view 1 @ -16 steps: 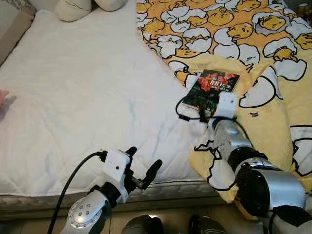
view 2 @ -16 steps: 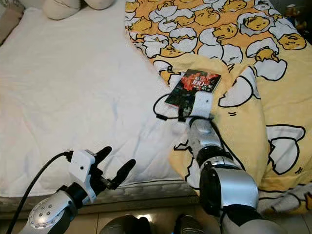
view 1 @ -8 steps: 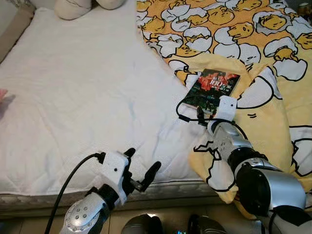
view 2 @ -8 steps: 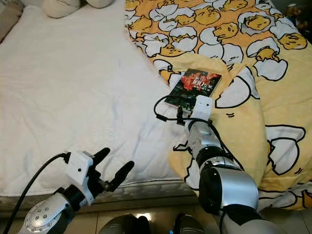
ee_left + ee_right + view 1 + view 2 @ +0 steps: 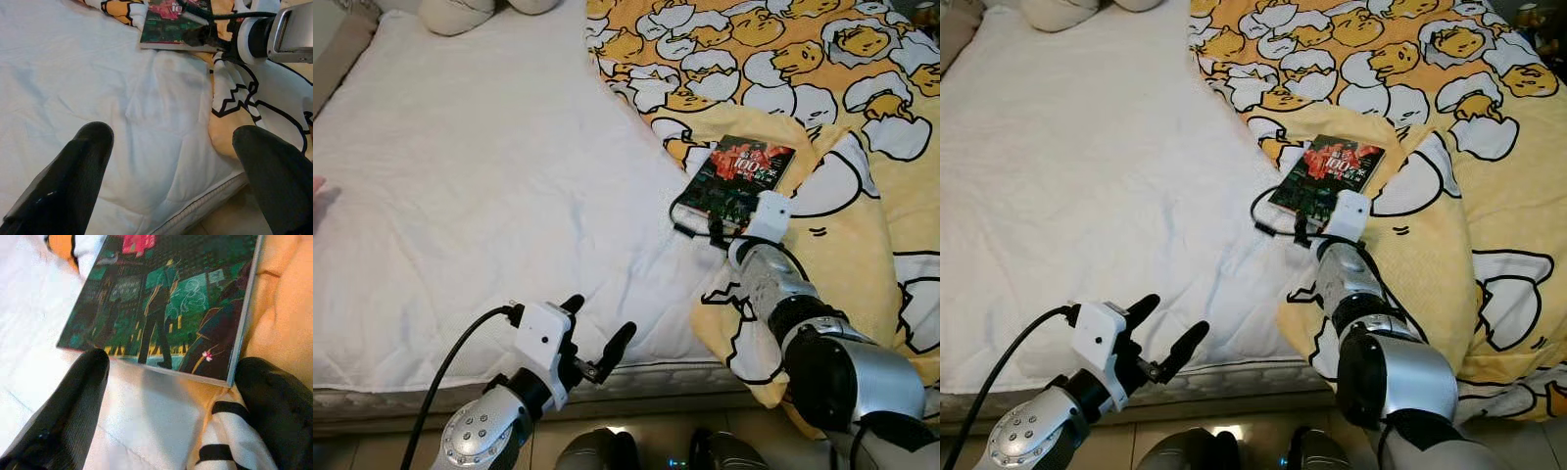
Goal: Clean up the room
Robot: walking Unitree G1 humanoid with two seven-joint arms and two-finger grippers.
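Blanket (egg-patterned) under book — right claw splayed

- Head stereo pair: looks steeply down at the bed from its foot edge.
- Left wrist: low over the mattress, facing the book.
- Right wrist: close on that book.

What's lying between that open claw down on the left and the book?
Just bare white sheet, creased; the left wrist view shows it running from the left gripper up to the book.

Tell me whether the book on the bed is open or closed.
Closed: the dark green-and-red paperback book lies flat, front cover up, on the yellow egg-print blanket.
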